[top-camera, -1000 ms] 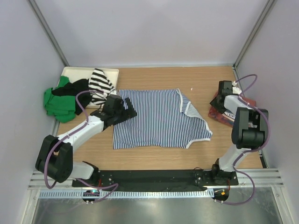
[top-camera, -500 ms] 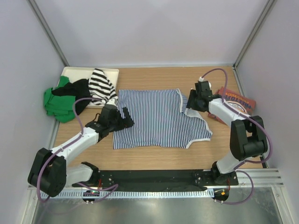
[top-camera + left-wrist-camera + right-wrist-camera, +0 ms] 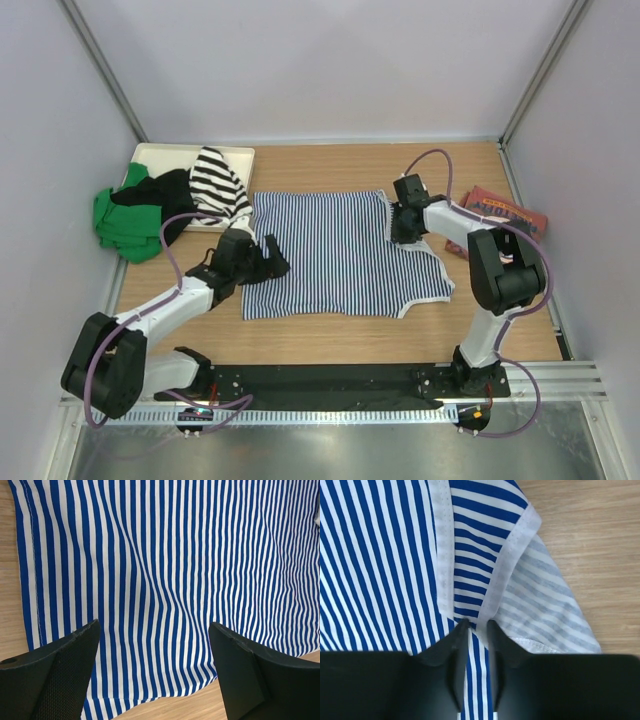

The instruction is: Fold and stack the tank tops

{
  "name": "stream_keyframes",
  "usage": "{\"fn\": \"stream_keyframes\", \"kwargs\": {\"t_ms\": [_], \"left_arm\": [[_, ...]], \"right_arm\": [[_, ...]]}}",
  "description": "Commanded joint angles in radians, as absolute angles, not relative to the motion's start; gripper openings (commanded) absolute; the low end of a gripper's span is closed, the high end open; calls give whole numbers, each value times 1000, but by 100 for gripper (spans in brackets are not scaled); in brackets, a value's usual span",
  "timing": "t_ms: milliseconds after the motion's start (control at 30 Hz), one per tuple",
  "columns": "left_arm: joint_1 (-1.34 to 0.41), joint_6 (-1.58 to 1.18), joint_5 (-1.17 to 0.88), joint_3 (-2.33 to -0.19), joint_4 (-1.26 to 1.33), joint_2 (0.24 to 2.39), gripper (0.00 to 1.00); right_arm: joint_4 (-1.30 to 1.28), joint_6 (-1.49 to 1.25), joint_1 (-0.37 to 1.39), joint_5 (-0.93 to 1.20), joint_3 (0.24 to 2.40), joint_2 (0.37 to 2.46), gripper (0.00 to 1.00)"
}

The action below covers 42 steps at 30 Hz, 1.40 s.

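Observation:
The navy-and-white striped tank top [image 3: 335, 255] lies spread flat in the middle of the table. My left gripper [image 3: 268, 262] is open over its near left corner; the left wrist view shows the stripes [image 3: 165, 555] between my spread fingers [image 3: 55, 675], nothing held. My right gripper [image 3: 400, 228] is at the top's far right shoulder, shut on a white-trimmed strap [image 3: 470, 580], with striped cloth pinched between the fingertips [image 3: 457, 635]. The brick-red tank top [image 3: 505, 212] lies folded at the right edge.
A pile of other tops sits at the far left: green [image 3: 120, 225], black [image 3: 155, 190] and wide black-and-white stripes [image 3: 215, 180], partly on a cream tray [image 3: 160, 152]. Grey walls close in the table on three sides.
My right gripper moved left from the brick-red top to the striped top's strap and closed on it. My left gripper slid toward the near left corner of the striped top.

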<state>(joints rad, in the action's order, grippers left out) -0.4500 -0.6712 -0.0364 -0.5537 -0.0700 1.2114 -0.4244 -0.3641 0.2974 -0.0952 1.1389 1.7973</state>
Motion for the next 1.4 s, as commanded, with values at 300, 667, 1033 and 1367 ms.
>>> {"fn": "stream_keyframes", "kwargs": {"t_ms": [300,667,1033,1367], "left_arm": [[-453,-653,-34,-558,-23,1244,89],[-454,-655,-21,-558,-20,1252,89],[-453,-644,-12,-555,-25,1233,89],[-453,-630,21,-538,-25,1192,89]], "right_arm": [[-276,-494,91,119,1213,1792,1],[-34,-749,-160,232,1123,1778,52],[-132,-580,-84,63,1032,1569,41],[-232,-592,-54,95,1175,1752,2]]}}
